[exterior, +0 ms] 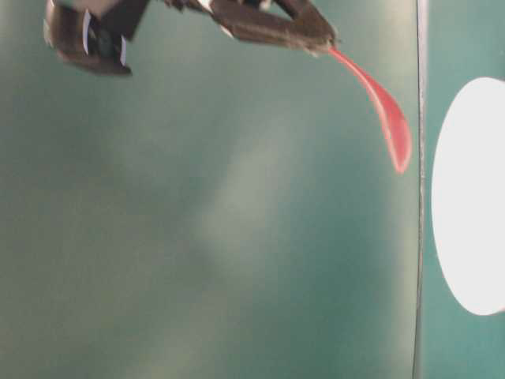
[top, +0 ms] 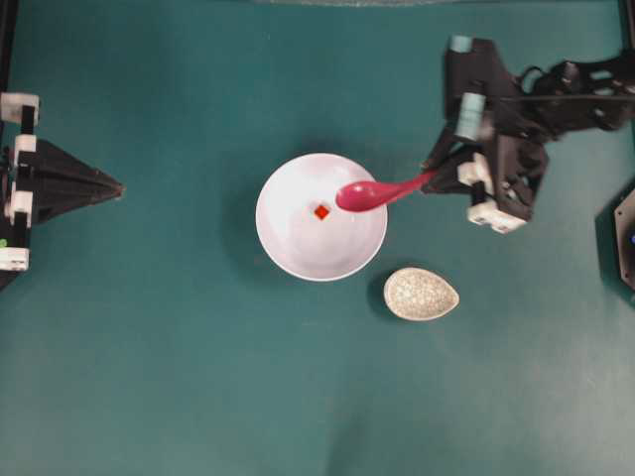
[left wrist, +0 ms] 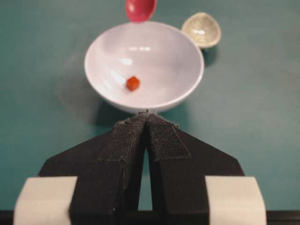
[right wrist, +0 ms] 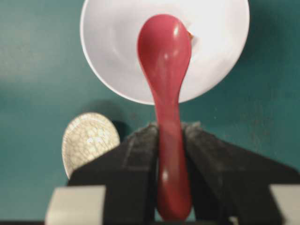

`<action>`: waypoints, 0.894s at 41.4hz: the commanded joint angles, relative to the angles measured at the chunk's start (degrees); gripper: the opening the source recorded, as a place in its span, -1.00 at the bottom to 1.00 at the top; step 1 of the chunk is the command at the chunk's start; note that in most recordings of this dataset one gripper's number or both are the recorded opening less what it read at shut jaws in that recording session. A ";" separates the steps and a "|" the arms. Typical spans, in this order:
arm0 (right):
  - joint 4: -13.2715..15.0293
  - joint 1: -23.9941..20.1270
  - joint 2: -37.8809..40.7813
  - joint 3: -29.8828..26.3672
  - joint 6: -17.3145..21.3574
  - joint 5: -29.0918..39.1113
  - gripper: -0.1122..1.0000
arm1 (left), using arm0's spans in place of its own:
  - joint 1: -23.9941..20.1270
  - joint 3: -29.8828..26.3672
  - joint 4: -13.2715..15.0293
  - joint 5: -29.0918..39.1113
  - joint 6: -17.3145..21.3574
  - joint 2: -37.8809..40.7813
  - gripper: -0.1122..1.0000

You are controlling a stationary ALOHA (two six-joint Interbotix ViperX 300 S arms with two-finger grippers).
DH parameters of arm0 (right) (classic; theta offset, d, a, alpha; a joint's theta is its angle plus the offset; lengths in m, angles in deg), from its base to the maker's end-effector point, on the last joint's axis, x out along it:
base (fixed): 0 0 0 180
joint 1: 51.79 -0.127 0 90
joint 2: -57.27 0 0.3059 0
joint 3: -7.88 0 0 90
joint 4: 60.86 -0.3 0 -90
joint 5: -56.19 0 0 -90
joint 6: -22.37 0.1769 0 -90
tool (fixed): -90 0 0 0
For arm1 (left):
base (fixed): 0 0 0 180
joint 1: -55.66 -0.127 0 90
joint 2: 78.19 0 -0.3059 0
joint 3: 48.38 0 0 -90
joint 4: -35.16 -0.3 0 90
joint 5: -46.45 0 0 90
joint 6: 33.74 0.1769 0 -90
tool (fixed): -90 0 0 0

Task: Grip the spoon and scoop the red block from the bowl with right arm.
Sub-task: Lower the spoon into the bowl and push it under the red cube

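The white bowl (top: pixel 298 238) sits mid-table with the tiny red block (top: pixel 321 211) inside it, also seen as the red block (left wrist: pixel 133 83) in the bowl (left wrist: pixel 187 56). My right gripper (top: pixel 433 177) is shut on the handle of the pink-red spoon (top: pixel 372 193); its scoop hangs over the bowl's right half, just right of the block. From the right wrist the spoon (right wrist: pixel 165 70) runs between the jaws of the right gripper (right wrist: pixel 169 131) out over the bowl (right wrist: pixel 112 47); the block (right wrist: pixel 190 34) peeks beside the scoop. My left gripper (left wrist: pixel 147 115) is shut and empty, left of the bowl.
A small speckled oval dish (top: pixel 422 294) lies on the teal table just right of and nearer than the bowl. The left gripper (top: pixel 111 186) rests at the table's left edge. Another black fixture (top: pixel 623 238) stands at the right edge.
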 commanded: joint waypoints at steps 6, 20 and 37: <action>4.13 0.18 5.54 -7.56 3.69 7.29 -0.37 | -0.09 -1.67 -0.09 -0.62 -0.09 0.26 -0.80; 7.12 0.18 11.95 -13.45 6.59 13.89 -0.37 | -0.18 -1.58 -0.18 -0.62 -0.09 0.97 -0.80; 7.29 -1.23 16.00 -13.71 5.54 12.57 -0.37 | -0.09 -1.58 -0.18 -1.05 -0.09 1.05 -0.80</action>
